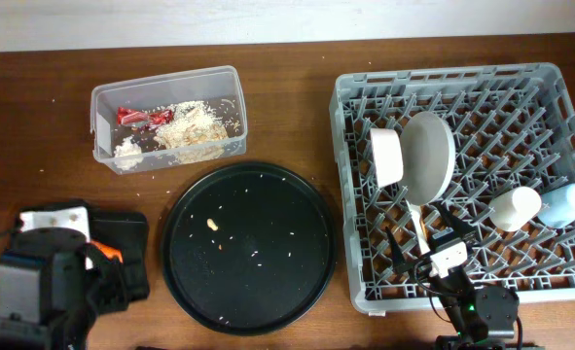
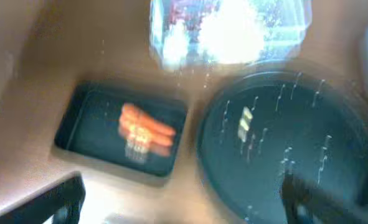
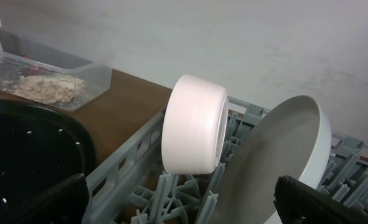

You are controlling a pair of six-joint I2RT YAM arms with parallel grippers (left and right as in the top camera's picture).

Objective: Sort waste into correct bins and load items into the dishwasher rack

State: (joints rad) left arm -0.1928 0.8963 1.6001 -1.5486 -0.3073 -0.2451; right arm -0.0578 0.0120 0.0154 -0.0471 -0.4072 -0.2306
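One bowl (image 3: 195,124), one plate (image 3: 277,163), two cups (image 1: 516,207)

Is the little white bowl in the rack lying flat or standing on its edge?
On its edge. The white bowl stands sideways among the pegs of the rack, right beside the plate.

The overhead camera looks straight down on the whole table (image 1: 287,78). The left wrist view, blurred, tilts down over the round black tray (image 2: 308,124). The right wrist view, low and close beside the dishwasher rack (image 3: 124,168), also glimpses that tray.

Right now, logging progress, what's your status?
Left gripper, right gripper open, empty. Bowl, plate, white cup, blue cup in rack. Carrot in black tray. Crumbs on round tray.
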